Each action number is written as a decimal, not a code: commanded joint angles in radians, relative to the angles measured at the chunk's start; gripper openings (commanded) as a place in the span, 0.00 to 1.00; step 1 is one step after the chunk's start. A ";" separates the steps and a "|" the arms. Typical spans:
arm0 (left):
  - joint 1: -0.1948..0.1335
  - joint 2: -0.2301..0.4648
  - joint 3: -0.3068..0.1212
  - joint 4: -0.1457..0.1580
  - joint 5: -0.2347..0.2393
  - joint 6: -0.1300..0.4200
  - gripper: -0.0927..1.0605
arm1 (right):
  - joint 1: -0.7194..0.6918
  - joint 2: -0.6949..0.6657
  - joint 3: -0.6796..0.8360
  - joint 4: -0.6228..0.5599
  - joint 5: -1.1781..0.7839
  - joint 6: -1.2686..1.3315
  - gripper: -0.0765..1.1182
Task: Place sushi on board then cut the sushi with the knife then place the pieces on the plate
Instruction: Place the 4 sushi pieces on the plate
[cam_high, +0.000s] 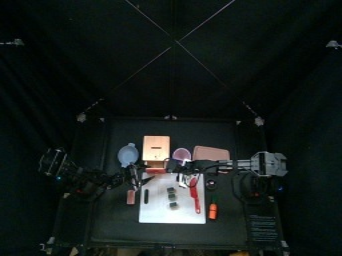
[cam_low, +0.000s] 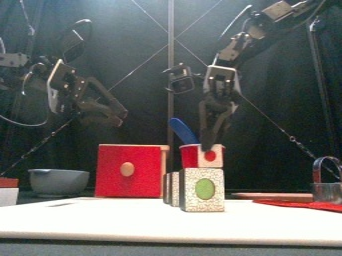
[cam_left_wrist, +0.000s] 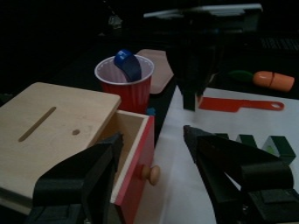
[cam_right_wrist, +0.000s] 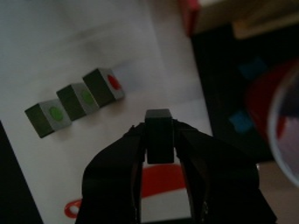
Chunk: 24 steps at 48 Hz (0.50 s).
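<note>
Sushi roll (cam_low: 198, 188) right up front, standing on the white cutting board (cam_low: 134, 222), its blocks slightly apart and a green end facing us. Just behind it is the red cup (cam_low: 203, 155) with the blue knife (cam_low: 182, 130) poking out, and the right claw (cam_low: 214, 138) comes down close in front of that cup. Over toward the left claw (cam_low: 63, 98), which hangs high, sit the wooden box (cam_low: 130, 170) and the blue-grey bowl (cam_low: 58, 181). On the right claw's far side lie the pink tray (cam_low: 301, 204) and the metal cutter (cam_low: 327, 180). From above, the roll lies on the board between the two claws and nearer the front of the tabletop (cam_high: 114, 222) than either. On the left wrist camera, the left claw is spread wide and empty over the box, whose red drawer is pulled out a little. Across from it the right claw stands upright with its tip at the blade end of the red knife (cam_left_wrist: 239, 105), which lies flat on the board. An orange toy (cam_left_wrist: 275, 80) lies just past the knife, and the roll is just beside the left claw. On the right wrist camera the jaws are partly closed, a dark piece pinched between them. The roll lies on the board off to one side of the claw, apart from it.
</note>
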 joint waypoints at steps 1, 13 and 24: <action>0.006 -0.011 -0.008 0.002 -0.008 0.003 0.88 | -0.026 -0.118 0.087 -0.043 0.006 0.092 0.53; 0.009 -0.008 -0.008 0.002 -0.005 0.000 0.88 | -0.222 -0.196 0.242 -0.172 -0.012 0.430 0.53; 0.008 -0.002 -0.018 0.006 0.005 0.002 0.88 | -0.311 -0.124 0.235 -0.321 -0.106 0.769 0.53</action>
